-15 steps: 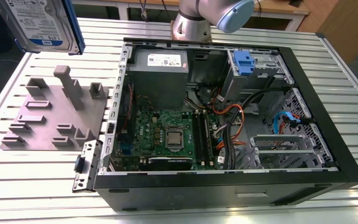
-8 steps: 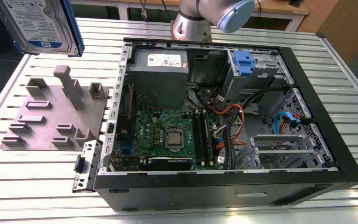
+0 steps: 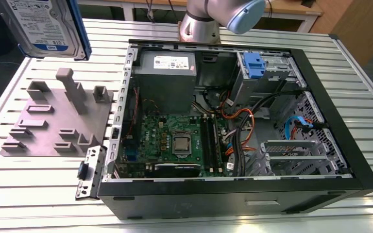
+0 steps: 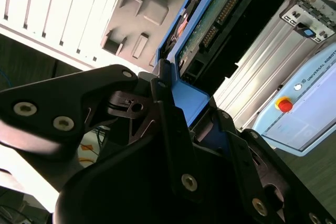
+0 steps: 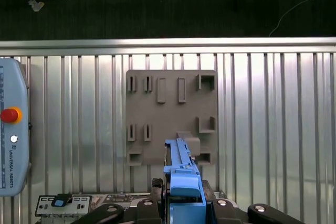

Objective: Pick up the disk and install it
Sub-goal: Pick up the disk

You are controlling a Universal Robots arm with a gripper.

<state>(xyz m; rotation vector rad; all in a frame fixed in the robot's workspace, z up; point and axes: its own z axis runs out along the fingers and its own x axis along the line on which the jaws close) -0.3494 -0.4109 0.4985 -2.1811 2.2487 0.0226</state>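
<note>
1. Gripper - jaws clenched on the disk, gripping one end of its blue carrier frame. A black finger sits on each side of the blue plastic.
2. The disk is off the table, held up in the air. In the exterior view it is at about 10 o'clock from the open PC case, well apart from it, label side to the camera and partly cut off by the frame edge.
3. In the first wrist view the disk is seen edge-on, over the grey fixture plate, which lies flat on the slatted table.
4. In the exterior view the fixture plate is at 9 o'clock from the case, just beside its side wall.
5. The case lies on its side with the interior exposed:
   - grey power supply at 11 o'clock
   - blue latch on the drive cage at 1 o'clock
   - motherboard at 7 o'clock
6. The arm's base is at 12 o'clock, behind the case.
7. A teach pendant with a red stop button lies on the table, near the fixture plate.
</note>
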